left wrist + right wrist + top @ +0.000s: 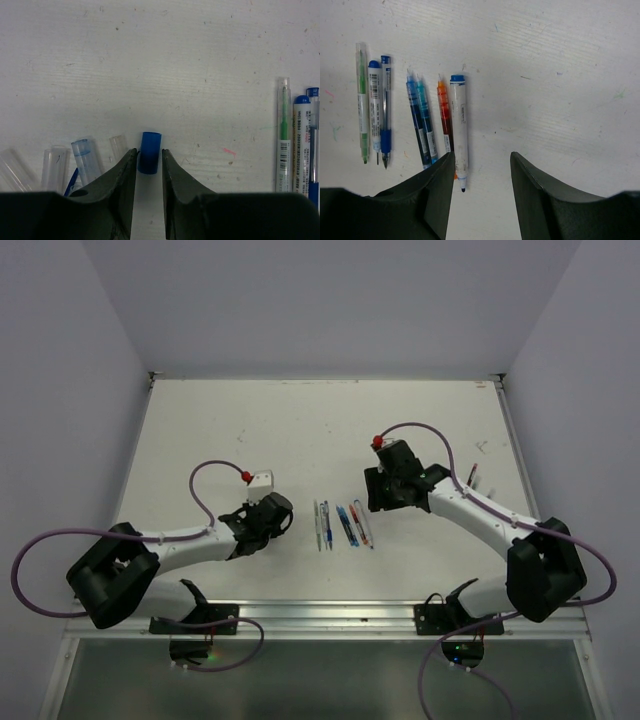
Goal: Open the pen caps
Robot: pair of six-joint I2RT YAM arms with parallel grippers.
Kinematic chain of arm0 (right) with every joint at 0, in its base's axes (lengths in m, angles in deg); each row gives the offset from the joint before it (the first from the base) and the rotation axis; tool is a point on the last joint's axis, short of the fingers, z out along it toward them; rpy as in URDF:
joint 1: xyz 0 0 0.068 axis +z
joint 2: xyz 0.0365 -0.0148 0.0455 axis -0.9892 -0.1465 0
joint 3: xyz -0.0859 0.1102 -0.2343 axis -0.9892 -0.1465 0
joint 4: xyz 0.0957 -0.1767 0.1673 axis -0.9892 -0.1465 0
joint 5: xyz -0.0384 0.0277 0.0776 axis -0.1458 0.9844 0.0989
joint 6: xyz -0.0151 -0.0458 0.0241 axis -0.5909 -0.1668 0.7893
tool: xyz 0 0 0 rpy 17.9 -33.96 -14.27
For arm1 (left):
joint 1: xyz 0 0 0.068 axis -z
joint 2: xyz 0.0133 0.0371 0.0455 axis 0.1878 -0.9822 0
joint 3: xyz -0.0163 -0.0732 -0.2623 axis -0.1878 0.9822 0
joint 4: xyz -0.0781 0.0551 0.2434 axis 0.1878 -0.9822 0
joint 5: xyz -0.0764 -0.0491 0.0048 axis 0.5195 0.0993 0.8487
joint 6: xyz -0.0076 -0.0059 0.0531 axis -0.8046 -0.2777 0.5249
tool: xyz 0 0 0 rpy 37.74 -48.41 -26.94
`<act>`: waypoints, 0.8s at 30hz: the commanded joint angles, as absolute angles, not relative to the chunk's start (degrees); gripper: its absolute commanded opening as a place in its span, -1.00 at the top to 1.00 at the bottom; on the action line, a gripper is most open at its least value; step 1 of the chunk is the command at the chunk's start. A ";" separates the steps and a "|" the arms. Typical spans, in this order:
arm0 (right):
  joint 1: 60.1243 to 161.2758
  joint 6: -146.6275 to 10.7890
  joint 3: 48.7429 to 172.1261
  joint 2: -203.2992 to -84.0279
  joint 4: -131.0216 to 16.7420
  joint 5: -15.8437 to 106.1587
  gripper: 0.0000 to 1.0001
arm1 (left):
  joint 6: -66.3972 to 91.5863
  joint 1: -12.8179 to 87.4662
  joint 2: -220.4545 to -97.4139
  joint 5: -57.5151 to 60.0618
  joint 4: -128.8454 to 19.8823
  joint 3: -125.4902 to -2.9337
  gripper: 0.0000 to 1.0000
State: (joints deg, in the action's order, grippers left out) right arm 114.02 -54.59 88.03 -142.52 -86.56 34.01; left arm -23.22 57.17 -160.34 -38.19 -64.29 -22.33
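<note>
- The blue pen cap point(149, 145), a short, smooth plastic tube with one open end, lay on the scuffed white table point(200, 60).
- The left gripper point(149, 157) flanked it, its dark jaws slightly apart.
- The right gripper point(482, 157) stood parted over bare table beside slim pens point(459, 125).

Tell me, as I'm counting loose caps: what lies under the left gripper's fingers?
A blue cap lies on the table between the left gripper's fingertips. Clear tubes poke out from under one finger; their lower ends and anything else beneath are hidden.
</note>
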 commanded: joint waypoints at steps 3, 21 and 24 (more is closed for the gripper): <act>113.83 -53.82 87.62 -140.02 -86.60 33.03 -0.04 | -23.46 56.70 -159.29 -38.19 -61.94 -22.36 0.43; 92.49 -51.36 86.30 -136.59 -87.92 29.43 -0.04 | -14.76 56.88 -147.69 -25.98 -58.71 -28.69 0.17; 86.86 -51.53 86.31 -136.50 -88.97 29.43 -0.04 | -14.41 56.88 -148.21 -23.61 -54.76 -28.43 0.16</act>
